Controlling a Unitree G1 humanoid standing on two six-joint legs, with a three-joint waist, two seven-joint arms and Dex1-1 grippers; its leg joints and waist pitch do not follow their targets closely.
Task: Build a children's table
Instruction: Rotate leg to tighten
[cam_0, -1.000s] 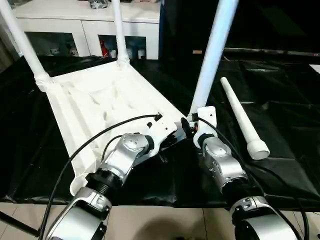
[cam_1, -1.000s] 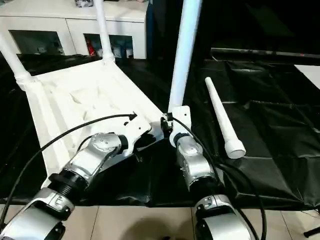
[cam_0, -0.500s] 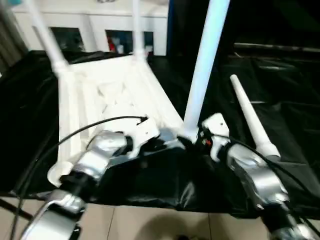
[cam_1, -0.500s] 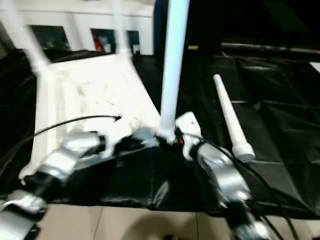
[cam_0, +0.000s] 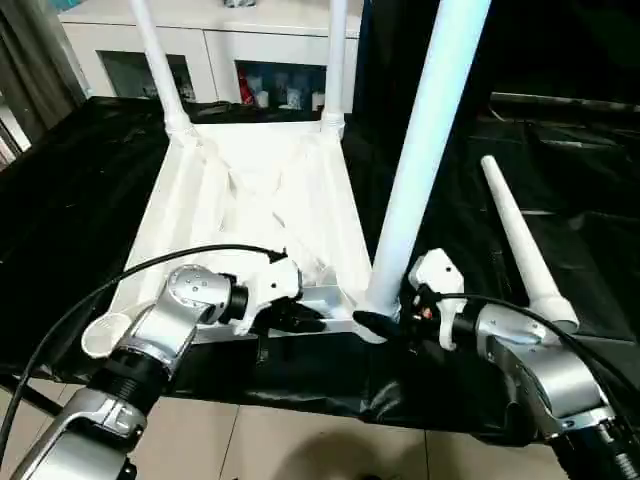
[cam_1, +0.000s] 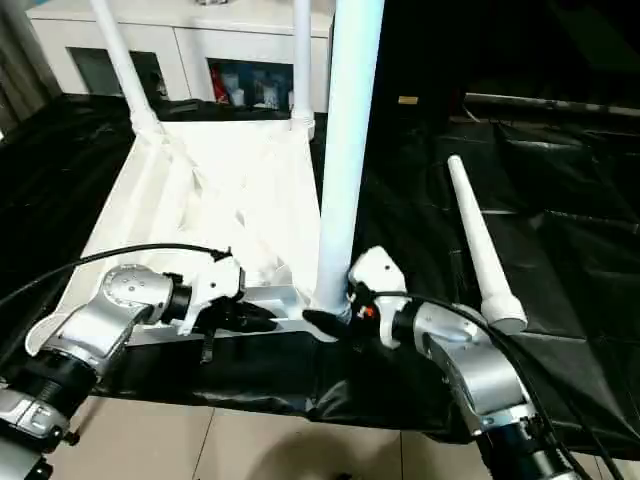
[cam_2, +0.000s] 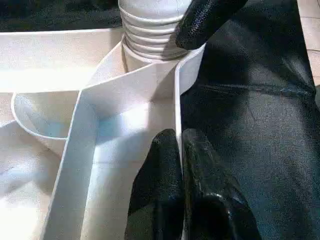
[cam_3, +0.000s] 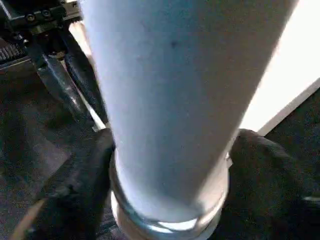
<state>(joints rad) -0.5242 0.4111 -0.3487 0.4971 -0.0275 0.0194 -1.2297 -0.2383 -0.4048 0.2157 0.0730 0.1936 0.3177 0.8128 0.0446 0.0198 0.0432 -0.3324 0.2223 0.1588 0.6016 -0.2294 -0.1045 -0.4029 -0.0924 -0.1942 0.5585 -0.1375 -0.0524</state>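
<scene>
**Third leg now upright in its socket**

The white ribbed plastic tabletop (cam_0: 255, 200), upside down on the black-draped desk (cam_0: 80, 200), has swung square. Left gripper (cam_2: 182, 165) pinches its rim shut; right gripper (cam_3: 165, 165), wide, straddles the white tube leg (cam_0: 425, 150) (fourth leg (cam_0: 520, 240) lies beside).

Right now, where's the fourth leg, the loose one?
The loose leg lies flat on the black sheet on the robot's right, beside the upturned table top, just beyond the right pincer, wide end toward the robot.
</scene>
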